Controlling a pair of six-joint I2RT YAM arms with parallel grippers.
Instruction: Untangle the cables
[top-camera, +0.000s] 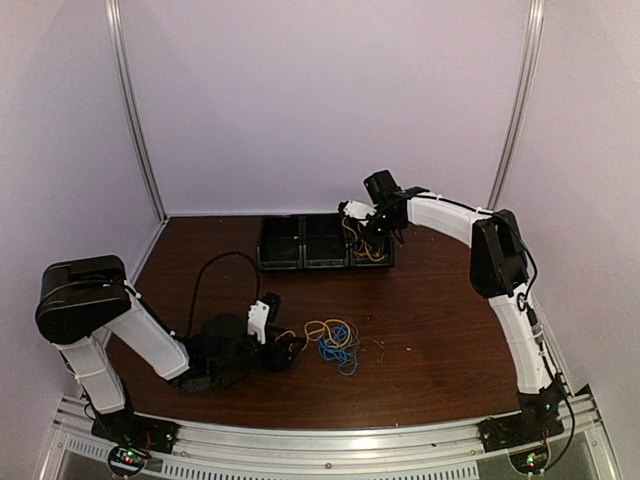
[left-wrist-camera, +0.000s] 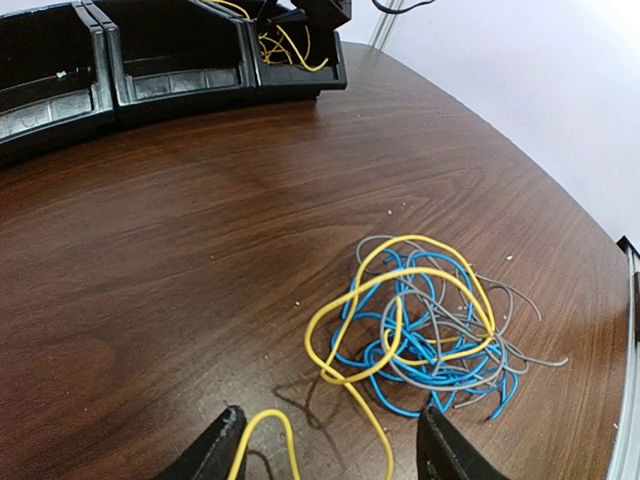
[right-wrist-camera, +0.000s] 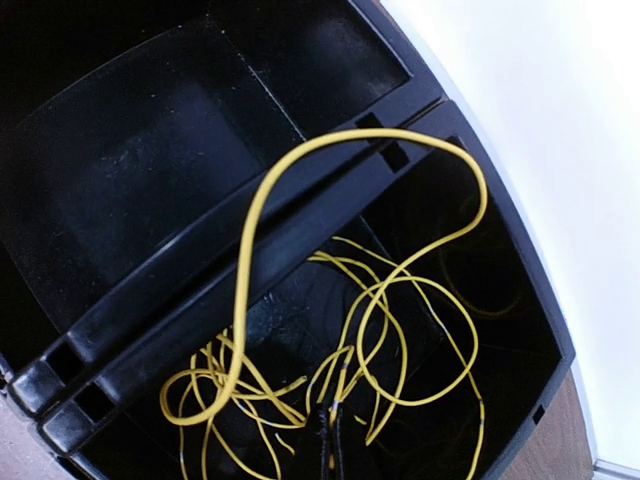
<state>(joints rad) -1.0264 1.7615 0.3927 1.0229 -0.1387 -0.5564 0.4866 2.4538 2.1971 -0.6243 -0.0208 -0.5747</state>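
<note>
Lying just ahead of the half-open, empty left jaws — 1 yellow strand (left-wrist-camera: 262, 425) between them — is the cable tangle (left-wrist-camera: 430, 330); right jaws shut at the bin (right-wrist-camera: 530, 310).

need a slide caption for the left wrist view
Open left claw straddling a yellow strand trailing from the yellow, blue and grey tangle on the wooden table

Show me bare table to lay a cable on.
Bare table between the bins and the tangle, and right of the tangle toward the right arm. Crowded: tangle at the left gripper, and the right bin.
</note>
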